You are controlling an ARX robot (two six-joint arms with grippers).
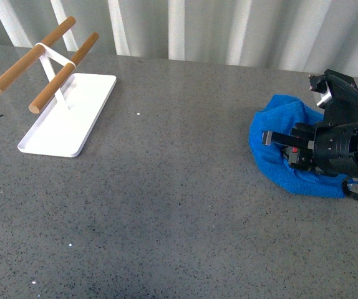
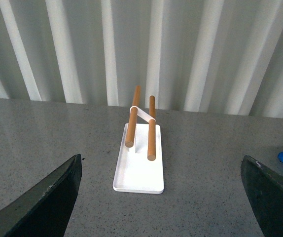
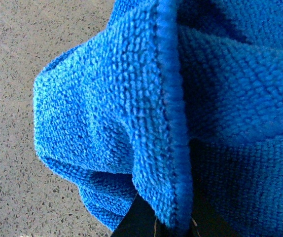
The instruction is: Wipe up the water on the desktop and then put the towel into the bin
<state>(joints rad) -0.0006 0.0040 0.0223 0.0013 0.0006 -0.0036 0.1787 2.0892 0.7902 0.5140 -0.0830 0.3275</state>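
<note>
Nearest, bare speckled counter (image 1: 166, 237). Further in, at the right, bunched blue towel (image 1: 266, 159) lying on the counter, with right jaws clamped on a raised fold of it. Stitched edge (image 3: 173, 123) standing up close in the right wrist view. Left jaws wide apart and empty, dark fingers (image 2: 48, 197) at either side of the left wrist view, above the counter. Further back at the left, well apart from the towel, white tray (image 1: 85, 118) carrying a rack of two wooden rods (image 1: 63, 73). Behind everything, pale ribbed wall (image 1: 229, 31).
</note>
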